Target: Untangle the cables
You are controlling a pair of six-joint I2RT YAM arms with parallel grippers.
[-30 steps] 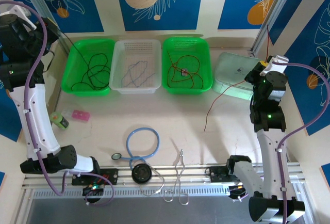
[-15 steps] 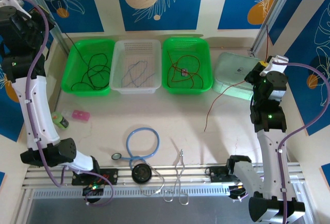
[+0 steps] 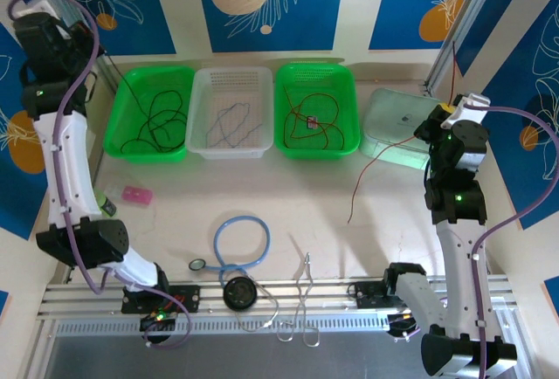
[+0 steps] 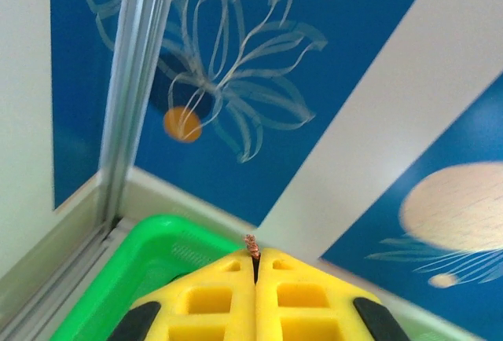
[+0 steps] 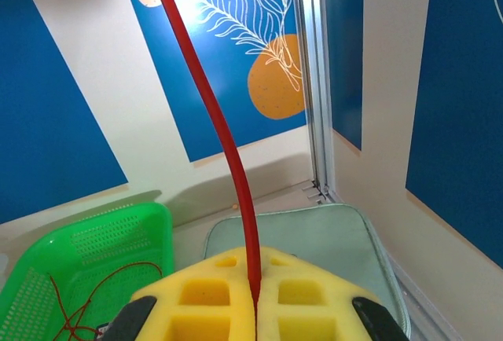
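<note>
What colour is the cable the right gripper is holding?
Red; the cable in the right gripper shows best in the right wrist view.

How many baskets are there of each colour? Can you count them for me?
Green: 2, the left green basket and the right green basket
White: 1, the white basket between them
Total: 3 baskets
</note>
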